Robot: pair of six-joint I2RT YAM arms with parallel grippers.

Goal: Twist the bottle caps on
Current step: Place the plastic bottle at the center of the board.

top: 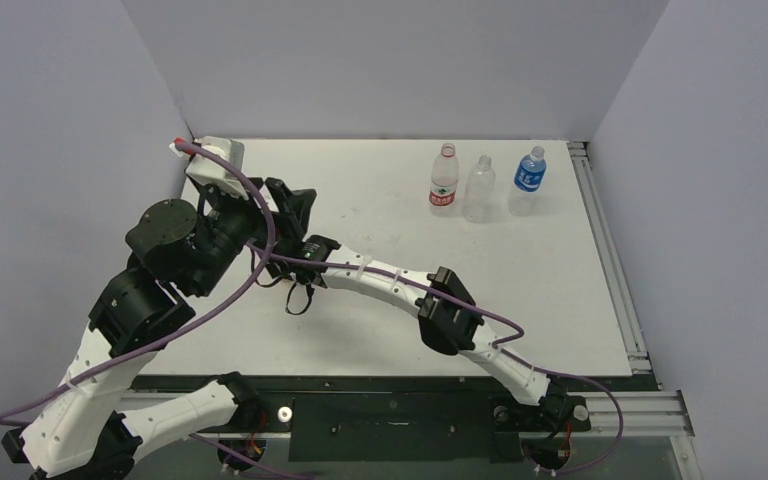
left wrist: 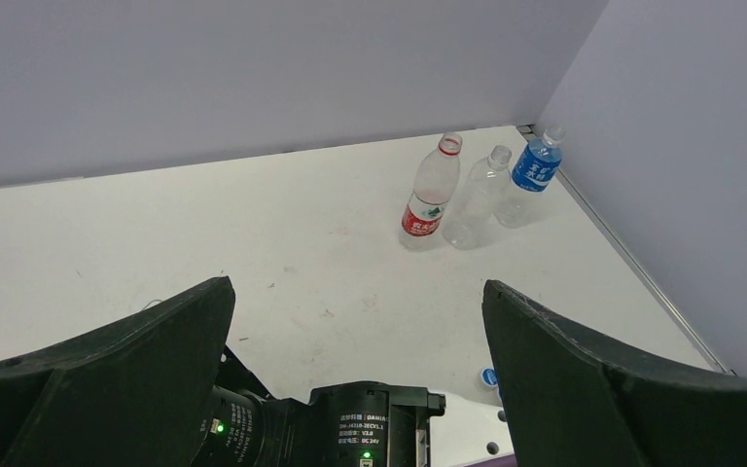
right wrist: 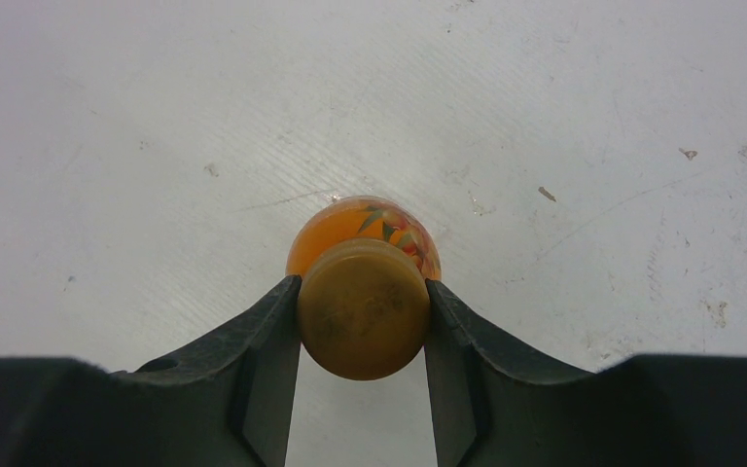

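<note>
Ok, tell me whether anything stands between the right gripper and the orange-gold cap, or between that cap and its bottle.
Nothing visible does. The right gripper clamps the orange-gold cap on both sides, and the cap sits directly over the orange bottle.

A: Where are the bottles placed on the table [top: 380, 330]?

B: Three are stood in a row between 1 and 2 o'clock from its middle, near the back wall [top: 380, 70]: the left bottle [top: 444, 182], the middle bottle [top: 478, 190] just beside it, then the right bottle [top: 528, 183].

A: And at 9 o'clock?

B: There a cap [right wrist: 363, 321] is held between the fingers of the right gripper [right wrist: 362, 284], on top of a fourth bottle [right wrist: 350, 222]. The left gripper [left wrist: 357, 287] is found behind it, at 10 o'clock. Loose caps are lying on the table by the right arm.
</note>
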